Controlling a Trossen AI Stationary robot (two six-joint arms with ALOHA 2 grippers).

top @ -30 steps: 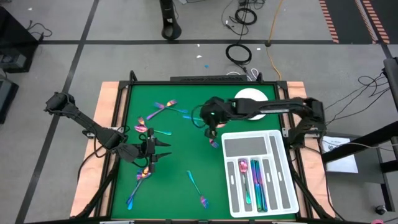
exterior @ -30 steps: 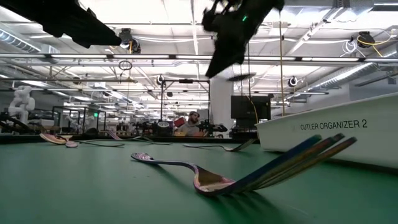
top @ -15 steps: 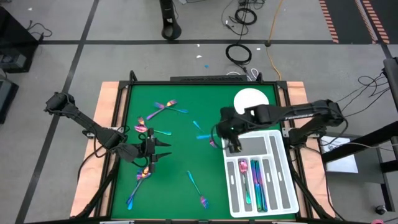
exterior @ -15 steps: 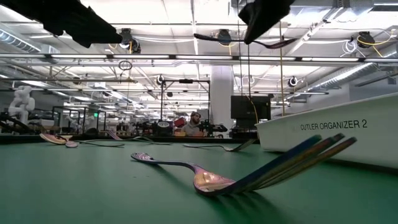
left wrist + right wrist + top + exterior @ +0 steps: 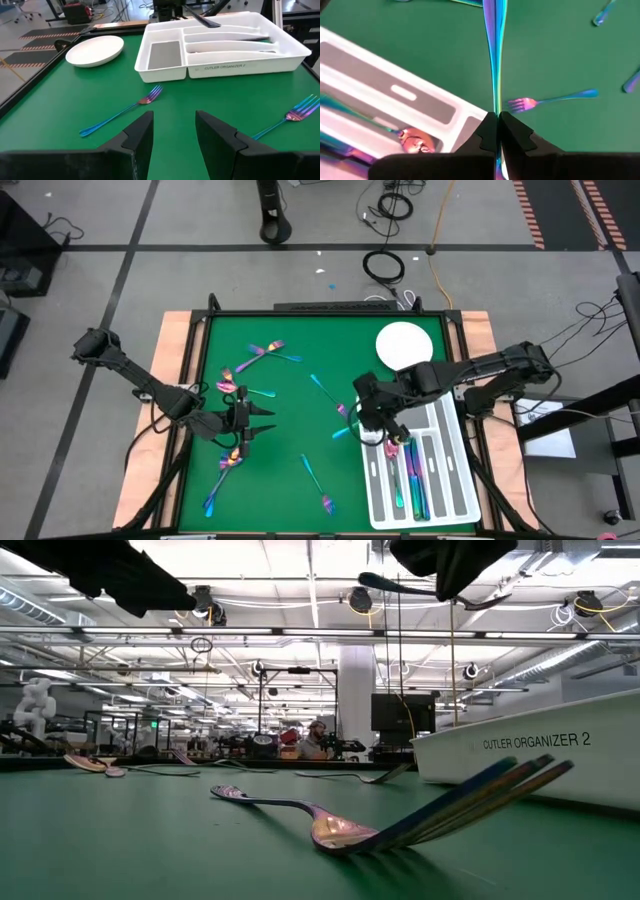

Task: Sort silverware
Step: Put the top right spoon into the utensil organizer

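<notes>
My right gripper (image 5: 373, 430) hovers over the left rim of the white tray (image 5: 400, 395), shut on one slim iridescent piece of silverware (image 5: 495, 60). In the low view that piece (image 5: 400, 587) sticks out on both sides of the gripper (image 5: 450, 560). My left gripper (image 5: 243, 425) hangs open over the table's left half, with two forks (image 5: 122, 112) (image 5: 295, 115) lying flat ahead of it. Several more pieces lie flat on the green mat, among them a far-left cluster (image 5: 260, 352) and one near the middle (image 5: 322, 387). A few others rest in the tray's slots (image 5: 408, 470). My right gripper pinches the piece's slim shaft (image 5: 496, 107) between its two fingers (image 5: 487, 132), coming from above and lying across it. The piece is lifted clear and roughly level, its long blue end (image 5: 343, 432) pointing toward the table's left. Which kind of piece it is, I cannot tell.
A round white plate (image 5: 404, 343) sits on the mat's far right, just beyond the tray. A single fork lies close to the low camera (image 5: 340, 830). The table has a raised black border (image 5: 180, 360). Bare mat shows between the two arms.
My right gripper has carried the lifted piece from the table's middle toward the near and right, ending over the tray's left rim, and has turned so the piece's long end now points left. My left arm has kept still.
</notes>
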